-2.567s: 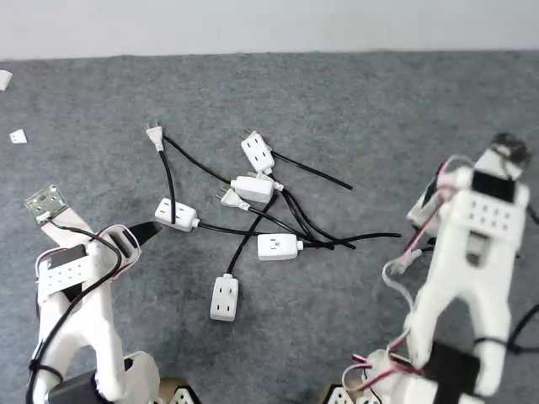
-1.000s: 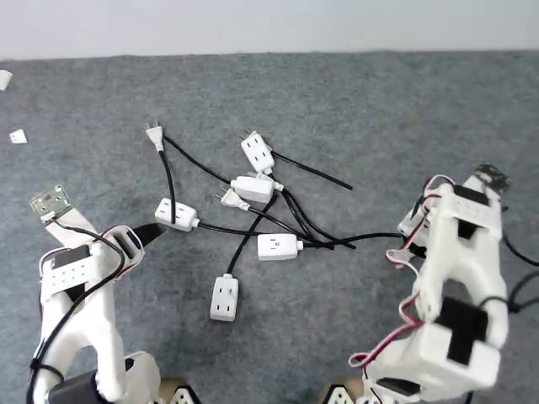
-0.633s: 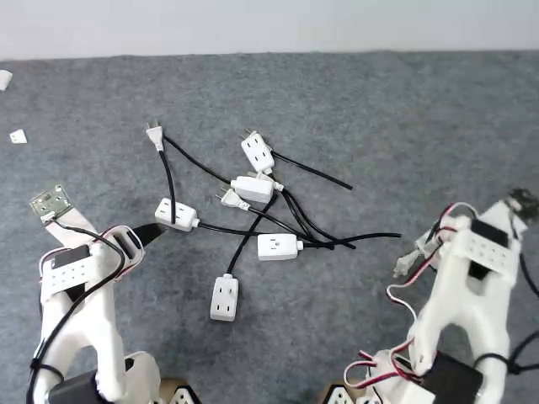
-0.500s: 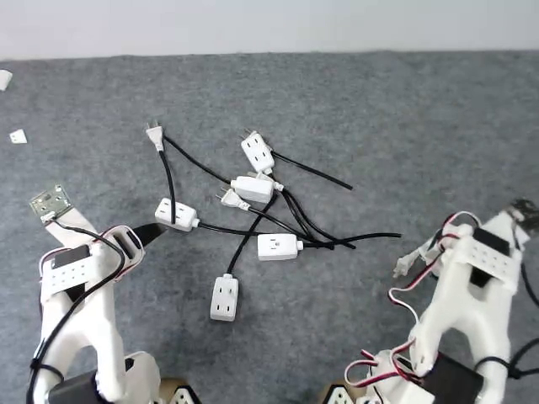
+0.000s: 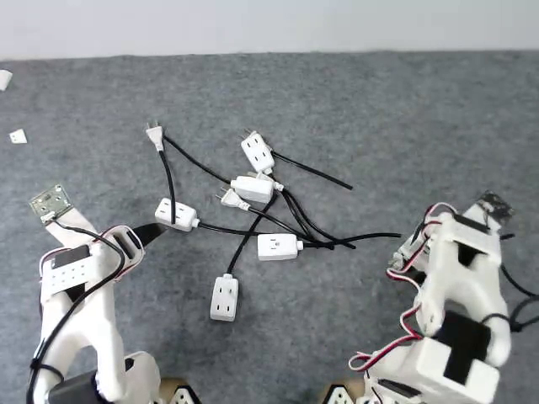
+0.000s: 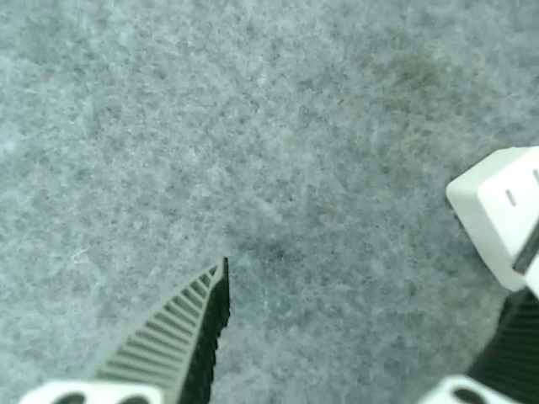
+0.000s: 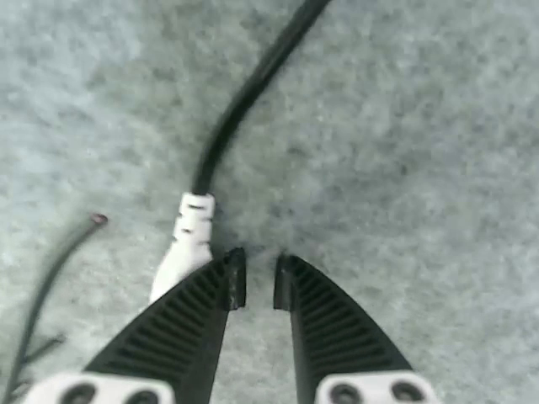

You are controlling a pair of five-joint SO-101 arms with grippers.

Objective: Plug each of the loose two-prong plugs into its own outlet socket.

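Note:
Several white sockets and two-prong plugs on black cords lie tangled mid-table: a loose plug (image 5: 154, 135), a socket block (image 5: 257, 152), a plug joined to a block (image 5: 251, 188), and sockets (image 5: 278, 246), (image 5: 224, 300). My left gripper (image 5: 141, 235) is open, low over the carpet right beside another socket (image 5: 175, 215); that socket (image 6: 498, 212) sits near one finger. My right gripper (image 7: 258, 278) is shut, nothing between its fingers, tips on the carpet. A white plug end (image 7: 189, 242) on a black cord (image 7: 253, 84) lies against one finger's outer side.
The grey carpet (image 5: 404, 118) ends at a pale wall at the back. Small white scraps (image 5: 18, 135) lie at the far left. My right arm (image 5: 459, 261) stands over the end of a black cord (image 5: 370, 237) at the right.
My right arm has come down from high at the right, swung out and back, and now sits lower over the cord's end. The left arm and cords have not moved.

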